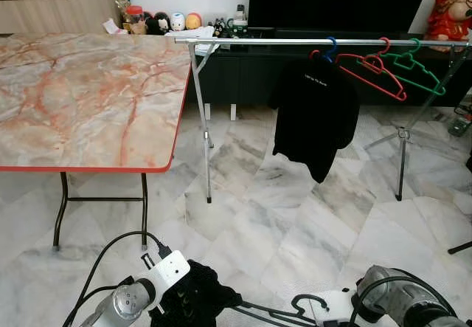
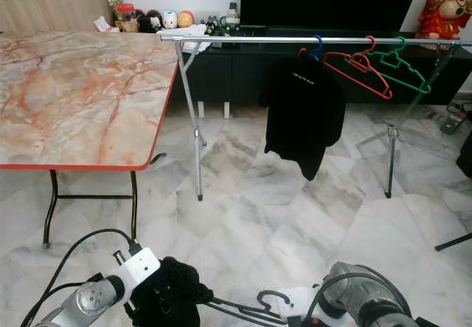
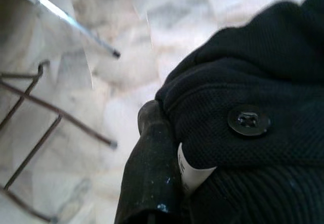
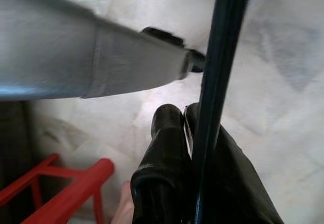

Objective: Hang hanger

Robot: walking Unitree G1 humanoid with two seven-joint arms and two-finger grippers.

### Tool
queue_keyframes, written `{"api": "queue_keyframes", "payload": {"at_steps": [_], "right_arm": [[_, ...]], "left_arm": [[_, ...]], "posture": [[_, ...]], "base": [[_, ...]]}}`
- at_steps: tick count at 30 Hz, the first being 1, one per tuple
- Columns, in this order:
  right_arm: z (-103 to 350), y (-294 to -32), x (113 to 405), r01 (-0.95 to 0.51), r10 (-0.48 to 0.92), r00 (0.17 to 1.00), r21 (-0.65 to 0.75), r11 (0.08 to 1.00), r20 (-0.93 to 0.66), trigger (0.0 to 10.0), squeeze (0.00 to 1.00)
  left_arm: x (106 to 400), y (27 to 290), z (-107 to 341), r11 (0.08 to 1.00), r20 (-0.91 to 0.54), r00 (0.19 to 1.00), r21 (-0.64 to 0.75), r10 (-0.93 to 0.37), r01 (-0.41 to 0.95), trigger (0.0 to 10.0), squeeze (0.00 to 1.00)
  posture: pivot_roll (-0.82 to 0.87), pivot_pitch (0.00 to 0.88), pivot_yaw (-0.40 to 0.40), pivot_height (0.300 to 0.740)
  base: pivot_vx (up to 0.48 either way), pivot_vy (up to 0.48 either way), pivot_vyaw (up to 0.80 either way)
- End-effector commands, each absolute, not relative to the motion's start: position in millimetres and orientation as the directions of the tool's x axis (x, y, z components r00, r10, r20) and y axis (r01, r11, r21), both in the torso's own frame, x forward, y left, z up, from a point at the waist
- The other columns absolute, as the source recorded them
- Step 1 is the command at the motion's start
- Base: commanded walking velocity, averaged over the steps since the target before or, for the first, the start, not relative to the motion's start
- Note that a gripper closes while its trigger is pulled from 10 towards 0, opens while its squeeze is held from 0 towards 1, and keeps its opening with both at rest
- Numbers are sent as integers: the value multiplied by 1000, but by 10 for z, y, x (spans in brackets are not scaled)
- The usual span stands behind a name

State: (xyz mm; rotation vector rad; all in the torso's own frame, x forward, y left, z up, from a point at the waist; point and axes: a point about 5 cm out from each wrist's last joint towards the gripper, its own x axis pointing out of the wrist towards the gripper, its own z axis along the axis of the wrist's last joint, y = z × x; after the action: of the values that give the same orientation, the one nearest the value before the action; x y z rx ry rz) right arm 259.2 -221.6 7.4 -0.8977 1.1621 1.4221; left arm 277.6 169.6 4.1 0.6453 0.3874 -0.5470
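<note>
1. Left gripper (image 3: pixel 167 183), bottom left of the head views: fingers clamped on a black garment (image 1: pixel 193 297).
2. Black hanger (image 1: pixel 276 314), bottom centre, low above the floor: right gripper (image 4: pixel 190 133) pinched tight on its bar.
3. Rail (image 1: pixel 295 41), upper right: black shirt (image 1: pixel 313 113), red hanger (image 1: pixel 372 69), green hanger (image 1: pixel 417 69) hung.
4. Status: black hanger well short of the rail; hanging not yet done.
</note>
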Motion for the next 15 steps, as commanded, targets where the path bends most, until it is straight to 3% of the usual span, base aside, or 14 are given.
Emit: {"api": "queue_keyframes", "payload": {"at_steps": [1,6,9,11,12,15], "right_arm": [[-39,-2368,2396,-955,151,-291,296,10,-945,0,0],[-155,-2362,2258,-940,94,-342,340,-29,-935,0,0],[-156,-2268,2357,-970,169,-231,240,37,-958,0,0],[-90,-2188,2517,-989,246,-87,114,95,-965,0,0],[-90,-2188,2517,-989,246,-87,114,95,-965,0,0],[69,-2070,2781,-964,380,138,-35,265,-914,0,0]], "left_arm": [[2866,1707,220,709,-400,831,447,-386,544,0,0],[2855,1606,286,630,-408,772,447,-488,634,0,0],[2817,1607,226,572,-464,736,465,-493,676,0,0],[2798,1636,190,571,-478,741,474,-471,670,0,0],[2798,1636,190,571,-478,741,474,-471,670,0,0],[2754,1732,85,538,-550,733,507,-400,674,0,0]], "posture": [[67,74,-33,740],[73,71,-33,740],[77,69,-31,740],[74,68,-30,740],[74,68,-30,740],[67,72,-30,740]], "base": [[0,0,0],[0,0,0],[0,0,0],[0,0,0],[0,0,0],[0,0,0]]}}
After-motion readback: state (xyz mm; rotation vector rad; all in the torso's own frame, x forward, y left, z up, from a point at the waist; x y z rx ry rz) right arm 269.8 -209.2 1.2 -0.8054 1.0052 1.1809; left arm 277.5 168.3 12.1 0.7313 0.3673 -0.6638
